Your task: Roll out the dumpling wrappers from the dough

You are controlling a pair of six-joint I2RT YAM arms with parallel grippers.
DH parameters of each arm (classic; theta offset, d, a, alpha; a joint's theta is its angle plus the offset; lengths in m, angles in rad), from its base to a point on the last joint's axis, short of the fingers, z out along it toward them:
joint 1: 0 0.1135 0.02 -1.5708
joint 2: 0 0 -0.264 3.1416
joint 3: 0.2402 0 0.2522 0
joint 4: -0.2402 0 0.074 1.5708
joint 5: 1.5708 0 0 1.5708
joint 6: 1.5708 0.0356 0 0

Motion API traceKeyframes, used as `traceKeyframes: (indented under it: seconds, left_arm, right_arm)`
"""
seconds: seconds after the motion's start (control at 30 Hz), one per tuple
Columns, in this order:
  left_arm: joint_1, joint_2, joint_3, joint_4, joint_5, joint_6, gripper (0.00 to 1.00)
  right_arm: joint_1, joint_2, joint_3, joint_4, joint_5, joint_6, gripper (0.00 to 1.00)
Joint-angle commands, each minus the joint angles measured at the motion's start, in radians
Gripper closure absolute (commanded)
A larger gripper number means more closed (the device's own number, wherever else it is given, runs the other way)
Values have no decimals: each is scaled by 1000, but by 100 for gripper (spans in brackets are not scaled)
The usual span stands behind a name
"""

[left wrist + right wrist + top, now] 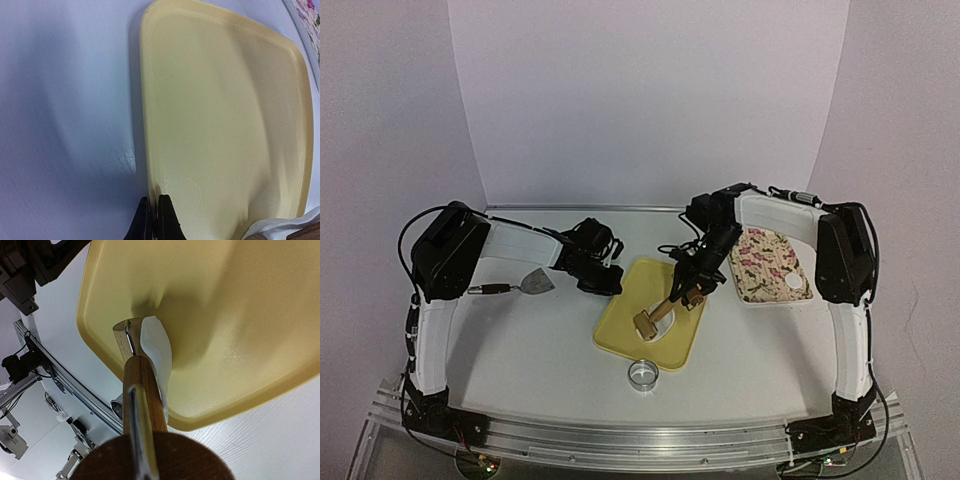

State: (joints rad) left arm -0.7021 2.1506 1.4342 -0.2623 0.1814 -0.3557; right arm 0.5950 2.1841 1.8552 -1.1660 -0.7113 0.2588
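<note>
Dough sheet (155,345) 1 | wrapper (792,282) 1 | roller (142,390) 1 | ring cutter (642,375) 1

in the overhead view the roller (658,318) and the right fingers (692,290) cover much of the dough sheet (667,326) on the yellow tray (620,335), so its outline cannot be told. the wrapper (793,282) on the patterned tray (760,262) is too small to show its edge. in the right wrist view the roller's handle is a close blur along the bottom edge, hiding those fingers and most of the ring cutter (116,407). the left wrist view cuts the left fingers (167,220) to their tips at its bottom edge, and the dough to a scrap in the bottom right corner.
</note>
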Motion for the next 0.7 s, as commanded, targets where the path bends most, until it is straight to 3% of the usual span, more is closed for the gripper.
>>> traceKeyframes:
  seconds: [0.0,0.53,0.67]
  left_arm:
    - [-4,83,-2,-73,-27,16,100]
    - [-4,100,20,-89,-26,15,100]
    - [3,94,4,-93,-38,9,100]
  right_arm:
    - [23,91,-65,-65,196,13,100]
    - [50,141,-66,-38,215,42,100]
    - [46,131,-89,-53,312,67,100]
